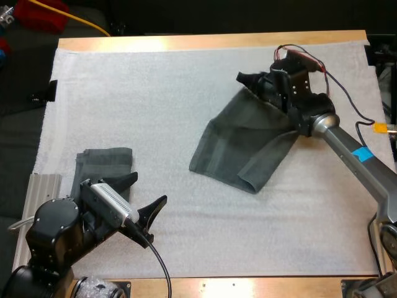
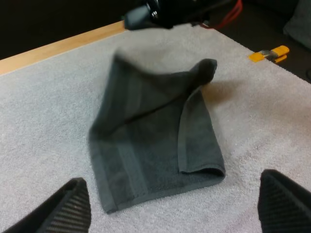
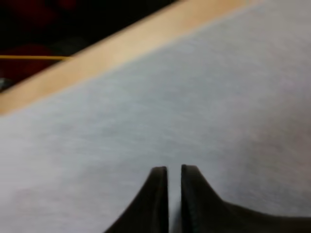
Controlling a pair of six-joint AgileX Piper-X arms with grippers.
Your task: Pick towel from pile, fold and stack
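Observation:
A dark grey-green towel [image 1: 242,139] lies partly folded on the white mat [image 1: 155,93], right of centre, with its far corner lifted. My right gripper [image 1: 249,79] is at that lifted corner, fingers [image 3: 158,194] pressed nearly together, with nothing between them. In the left wrist view the towel [image 2: 146,141] spreads ahead of me, with the right gripper [image 2: 146,14] at its far corner. A folded towel [image 1: 105,162] lies at the near left. My left gripper [image 1: 149,189] hovers just beside it, open, its fingers [image 2: 73,206] wide apart with nothing between them.
A metal plate [image 1: 42,192] sits at the mat's near left edge. The wooden table edge [image 1: 211,41] runs along the far side. An orange clip [image 2: 269,53] lies on the mat at the far right.

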